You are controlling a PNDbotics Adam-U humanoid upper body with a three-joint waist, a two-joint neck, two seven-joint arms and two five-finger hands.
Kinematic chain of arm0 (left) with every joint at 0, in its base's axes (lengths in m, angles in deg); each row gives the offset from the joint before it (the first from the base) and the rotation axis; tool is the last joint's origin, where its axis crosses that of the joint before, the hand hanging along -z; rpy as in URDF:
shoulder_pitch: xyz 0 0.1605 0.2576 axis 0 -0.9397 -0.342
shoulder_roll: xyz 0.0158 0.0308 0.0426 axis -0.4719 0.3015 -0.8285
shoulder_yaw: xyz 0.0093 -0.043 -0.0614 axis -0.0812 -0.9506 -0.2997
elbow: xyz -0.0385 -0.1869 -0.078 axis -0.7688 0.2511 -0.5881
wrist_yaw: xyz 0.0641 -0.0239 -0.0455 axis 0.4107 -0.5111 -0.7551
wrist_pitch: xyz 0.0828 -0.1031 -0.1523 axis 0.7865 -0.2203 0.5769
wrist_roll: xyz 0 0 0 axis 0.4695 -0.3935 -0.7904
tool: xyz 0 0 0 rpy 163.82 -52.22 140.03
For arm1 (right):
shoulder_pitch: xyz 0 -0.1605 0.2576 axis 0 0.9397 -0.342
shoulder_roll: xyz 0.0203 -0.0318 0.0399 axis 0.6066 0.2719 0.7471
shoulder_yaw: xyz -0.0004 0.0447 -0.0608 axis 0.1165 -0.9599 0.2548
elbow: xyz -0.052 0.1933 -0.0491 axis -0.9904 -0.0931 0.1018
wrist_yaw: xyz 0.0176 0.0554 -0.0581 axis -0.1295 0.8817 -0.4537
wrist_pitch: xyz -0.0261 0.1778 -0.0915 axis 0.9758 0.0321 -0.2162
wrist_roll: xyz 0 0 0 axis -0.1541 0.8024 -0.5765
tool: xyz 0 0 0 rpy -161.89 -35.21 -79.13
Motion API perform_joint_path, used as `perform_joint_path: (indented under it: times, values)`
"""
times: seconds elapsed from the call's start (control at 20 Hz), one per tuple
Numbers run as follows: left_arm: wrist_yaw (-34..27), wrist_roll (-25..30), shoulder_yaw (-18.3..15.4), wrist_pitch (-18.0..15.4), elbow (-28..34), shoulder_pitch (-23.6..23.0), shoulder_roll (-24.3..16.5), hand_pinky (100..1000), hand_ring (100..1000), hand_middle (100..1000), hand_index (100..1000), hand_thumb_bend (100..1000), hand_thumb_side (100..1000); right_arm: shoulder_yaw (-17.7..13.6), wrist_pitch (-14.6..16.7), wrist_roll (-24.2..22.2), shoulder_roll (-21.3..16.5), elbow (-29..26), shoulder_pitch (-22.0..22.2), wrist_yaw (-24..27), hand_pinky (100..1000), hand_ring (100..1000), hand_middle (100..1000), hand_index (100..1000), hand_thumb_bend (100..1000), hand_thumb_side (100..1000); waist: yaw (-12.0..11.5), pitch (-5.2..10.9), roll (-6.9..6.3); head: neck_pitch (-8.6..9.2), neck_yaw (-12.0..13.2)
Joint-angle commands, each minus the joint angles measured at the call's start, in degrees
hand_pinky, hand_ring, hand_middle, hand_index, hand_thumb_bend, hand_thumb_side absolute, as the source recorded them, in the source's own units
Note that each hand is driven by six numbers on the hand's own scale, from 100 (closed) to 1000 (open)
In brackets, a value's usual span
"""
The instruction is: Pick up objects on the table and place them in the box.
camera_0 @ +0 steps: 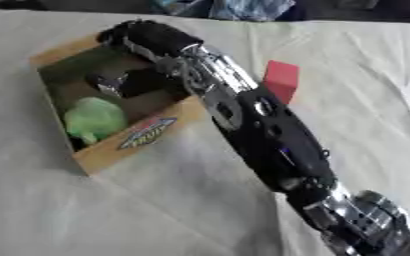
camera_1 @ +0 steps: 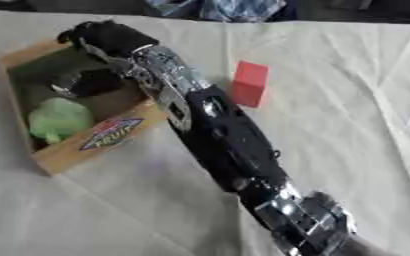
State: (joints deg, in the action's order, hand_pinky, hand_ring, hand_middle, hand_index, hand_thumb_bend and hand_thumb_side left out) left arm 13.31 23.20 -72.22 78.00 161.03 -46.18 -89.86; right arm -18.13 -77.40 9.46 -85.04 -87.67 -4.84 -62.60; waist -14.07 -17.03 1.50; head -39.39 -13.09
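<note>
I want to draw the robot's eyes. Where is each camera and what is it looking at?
Left eye view: in the head, looking down at the box and green thing; right arm shows.
Right eye view: beside it, same downward look; the red block shows clear of the arm.
Both share the right robot hand over the box's far edge.

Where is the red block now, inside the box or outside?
Outside: the red block stands on the cloth right of the box, beyond the right arm.

Cardboard box (camera_0: 112,150), creased cloth table cover (camera_0: 156,210)
</note>
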Motion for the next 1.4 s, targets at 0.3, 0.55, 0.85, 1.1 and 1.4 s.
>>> perform_joint_path:
  times: [0.3, 0.55, 0.85, 1.1, 1.4]
  values:
    - [0.2, 0.2, -0.2, 0.1, 0.8, 0.3, -0.9, 631, 795, 1000, 723, 317, 1000, -3.5, -3.8, -3.2, -7.5, -9.7, -1.6, 9.7, 874, 819, 756, 940, 287, 879, 0.4, 1.2, -0.34, -0.42, 0.7]
    - [0.4, 0.0, -0.4, 0.2, 0.8, 0.3, -1.0, 632, 795, 1000, 723, 317, 1000, -5.5, -4.0, -4.0, -14.0, -11.3, -0.2, 11.8, 887, 833, 775, 943, 340, 900, 0.6, 1.2, -0.18, -0.28, 1.4]
    - [0.6, 0.0, -0.5, 0.3, 0.8, 0.1, -1.3, 632, 795, 1000, 723, 316, 1000, -6.9, -1.1, -3.7, -21.5, -10.1, 2.0, 12.8, 908, 861, 802, 953, 490, 953, 0.9, 1.11, 0.0, -0.28, 2.0]
    - [0.7, -0.1, -0.6, 0.4, 0.8, 0.0, -1.5, 632, 795, 1000, 723, 315, 1000, -7.7, 2.3, -4.5, -26.9, -7.0, 3.1, 15.0, 916, 872, 815, 958, 510, 985, 1.0, 1.06, 0.08, -0.22, 2.3]
    - [0.8, -0.1, -0.6, 0.4, 0.8, -0.1, -1.7, 632, 795, 1000, 723, 314, 1000, -7.5, 5.9, -4.4, -33.7, -2.9, 5.2, 17.5, 927, 886, 828, 971, 538, 1000, 1.2, 1.0, 0.32, -0.19, 2.6]
